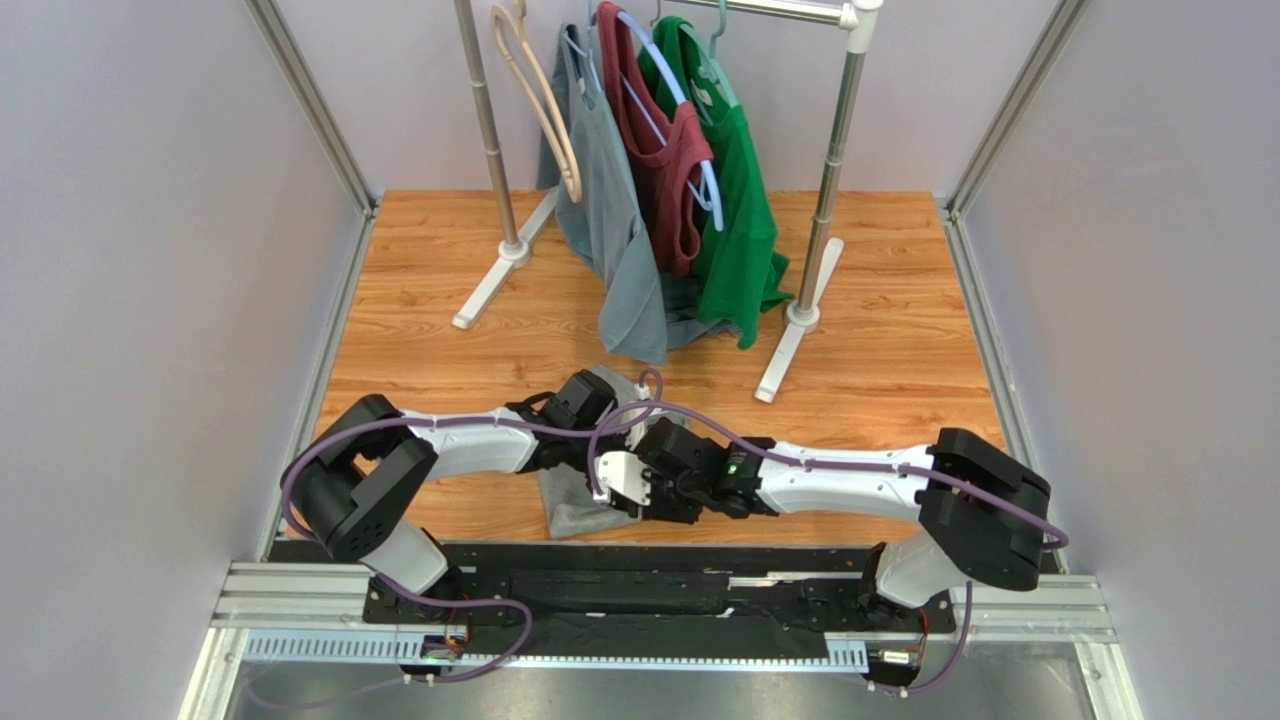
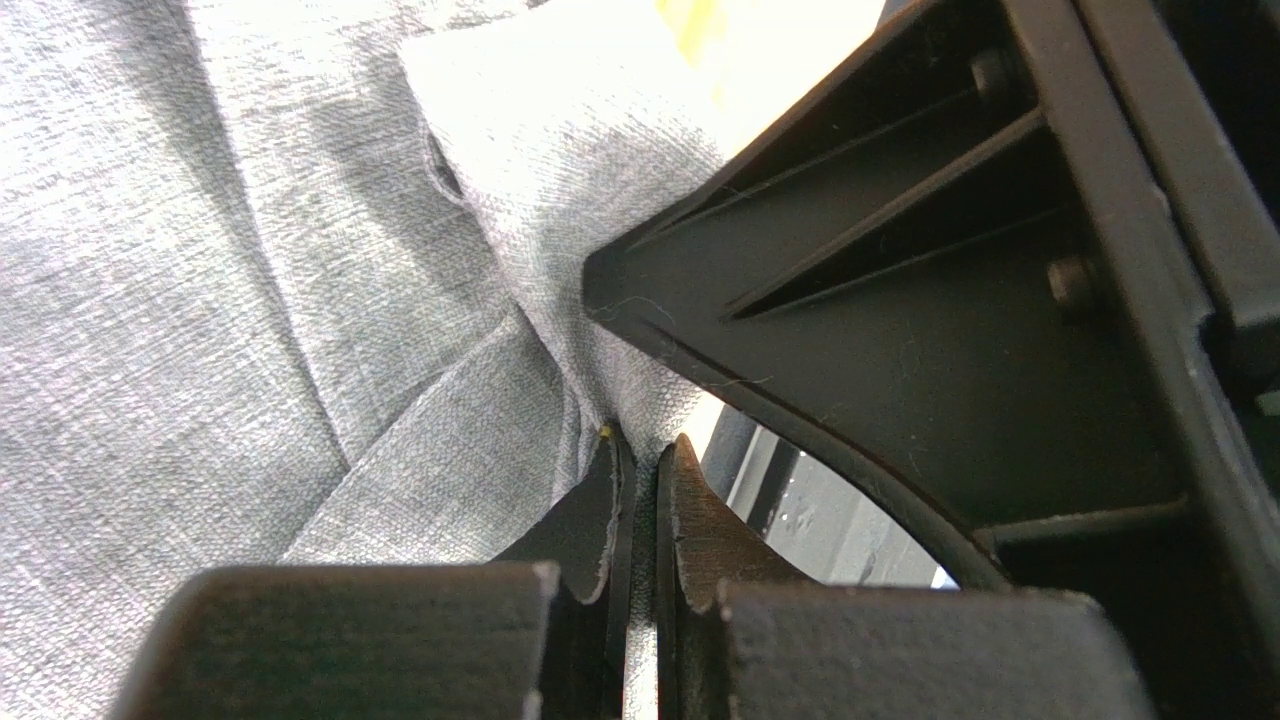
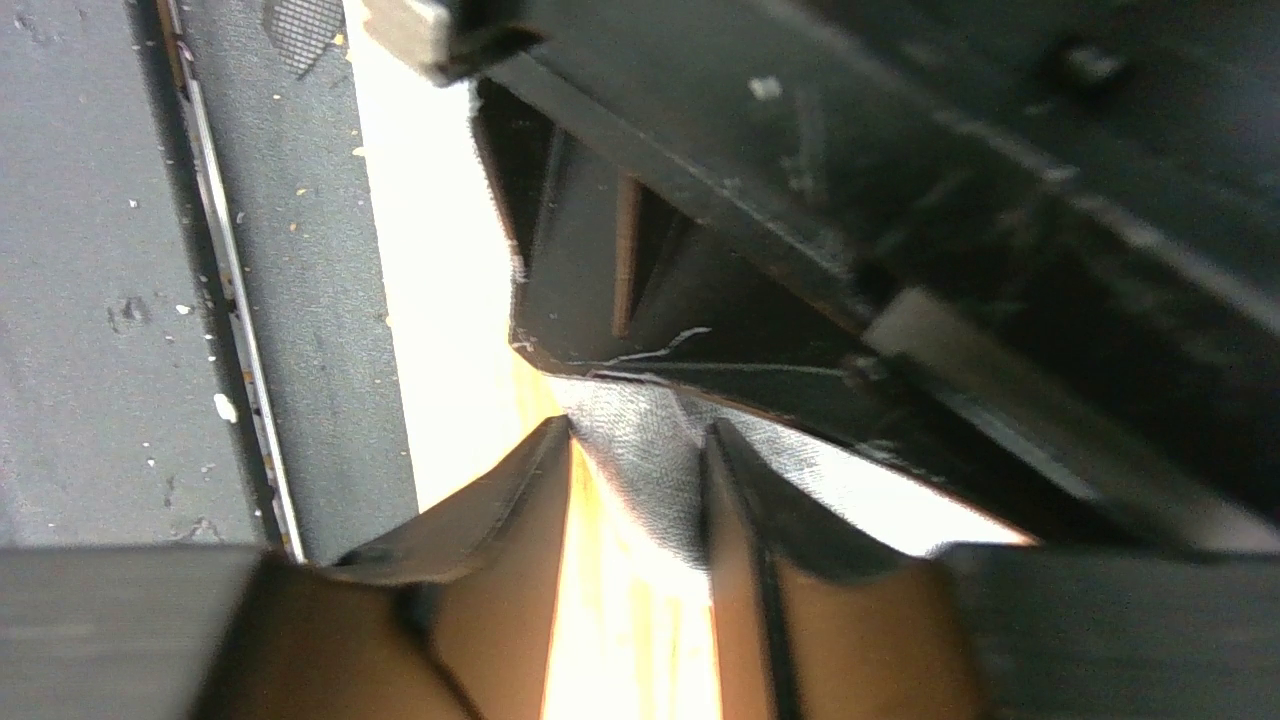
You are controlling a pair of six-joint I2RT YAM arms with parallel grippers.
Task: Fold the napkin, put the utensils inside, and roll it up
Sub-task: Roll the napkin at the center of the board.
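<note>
Two grippers sat close together over the napkin, which lay bunched on the wooden table near its front edge, between my arms. My left gripper was pressed together on a raised fold of the grey cloth — the fabric ran up between its fingertips. My right gripper stood partly spread with another fold between its fingers — whether it pinched that cloth, I could not tell.
</note>
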